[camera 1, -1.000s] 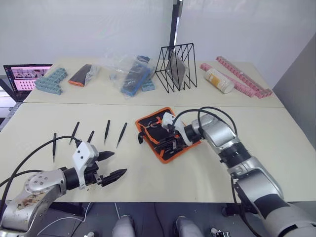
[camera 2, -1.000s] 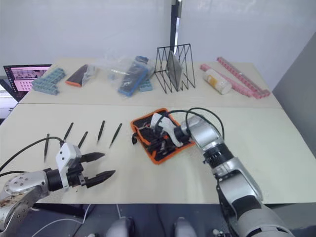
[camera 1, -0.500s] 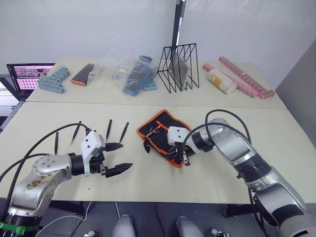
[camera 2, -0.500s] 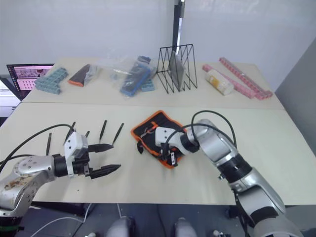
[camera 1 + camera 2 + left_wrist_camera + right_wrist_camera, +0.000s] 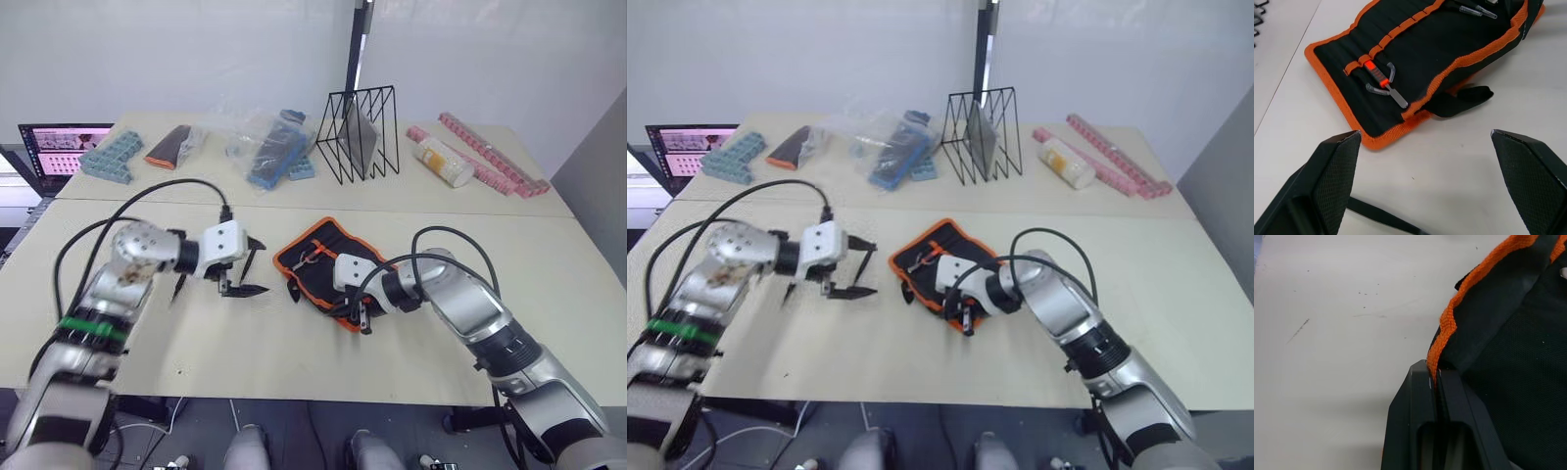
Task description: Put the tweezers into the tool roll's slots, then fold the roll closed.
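While lying open near the worktop's middle, closer to the front edge than the back, the tool roll shows its orange-trimmed inner face and the slots, with one small orange-handled implement already tucked in. Pinched at the near orange hem by the right tool, fingers closed flat on the fabric edge. Hanging wide open just left of the roll, the left tool, holding nothing, fingers spread over bare worktop with the short black strap between them. Tweezers lying right beside that left tool, mostly hidden by it; count impossible to make out.

Risks from here, as a judgement: tugging on the hem could drag or flip the roll and close off the slots before anything goes in; could also bump the thin tweezers, easily scattered across the smooth worktop. Picking one up flat off the surface looks tricky with such broad fingers, likely to slip or skid away.

Further out along the back edge: teal block trays and a plastic-wrapped pouch at the left, a clear bag with blue blocks, a black wire rack, a pale bottle and pink strips toward the right corner. All well apart from the roll, nothing blocking either arm.
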